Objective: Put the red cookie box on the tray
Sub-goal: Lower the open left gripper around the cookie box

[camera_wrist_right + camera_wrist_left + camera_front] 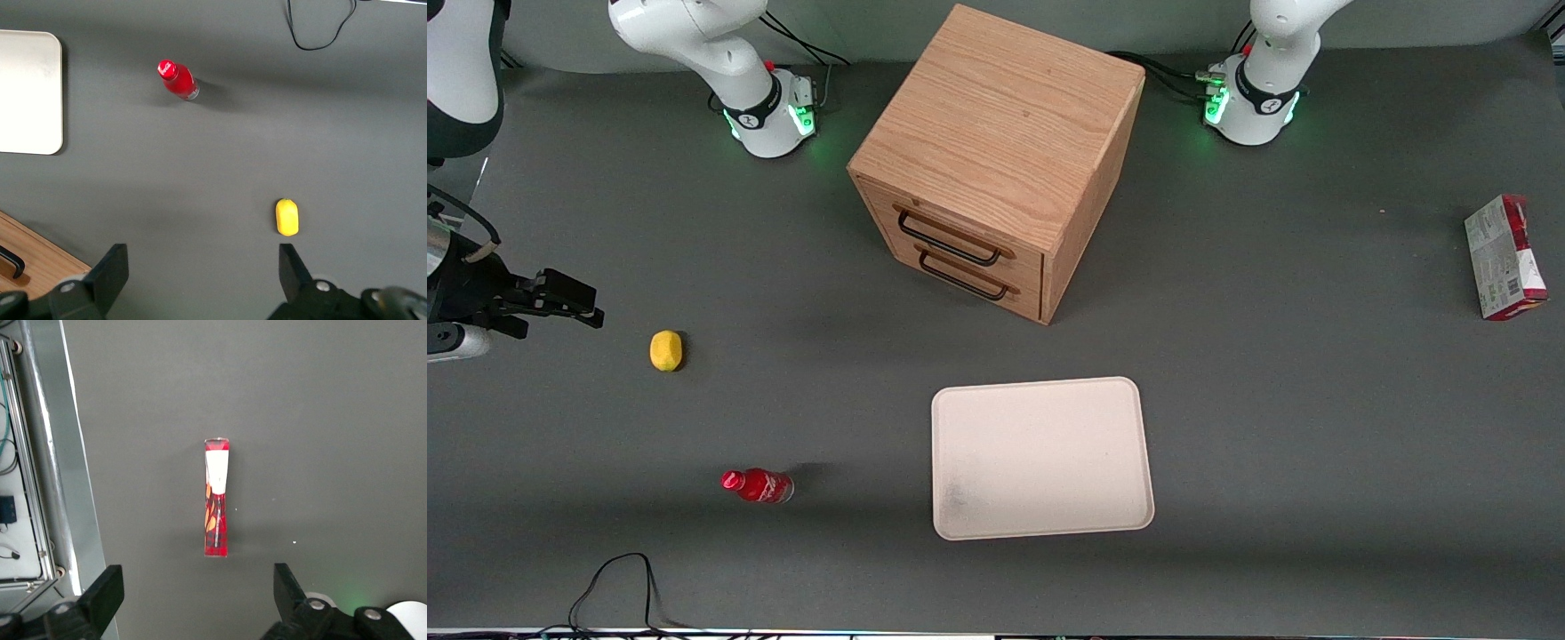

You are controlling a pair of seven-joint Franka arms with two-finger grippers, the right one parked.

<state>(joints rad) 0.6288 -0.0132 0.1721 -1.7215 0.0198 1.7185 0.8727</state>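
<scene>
Toward the working arm's end of the table, you have the red cookie box [1504, 258] standing on one long narrow edge on the grey mat, well apart from the tray [1040, 458]. Your wrist camera looks straight down on the box's slim red top edge [216, 497], with the gripper [198, 597] hovering above it, fingers spread wide, one to each side, and touching nothing. The tray lies flat nearer the front camera than the wooden drawer cabinet [996, 160], nothing on it, a faint grey smudge by one corner. Toward the parked arm's end you can see a small red bottle [758, 485] and a yellow lemon [665, 350]
</scene>
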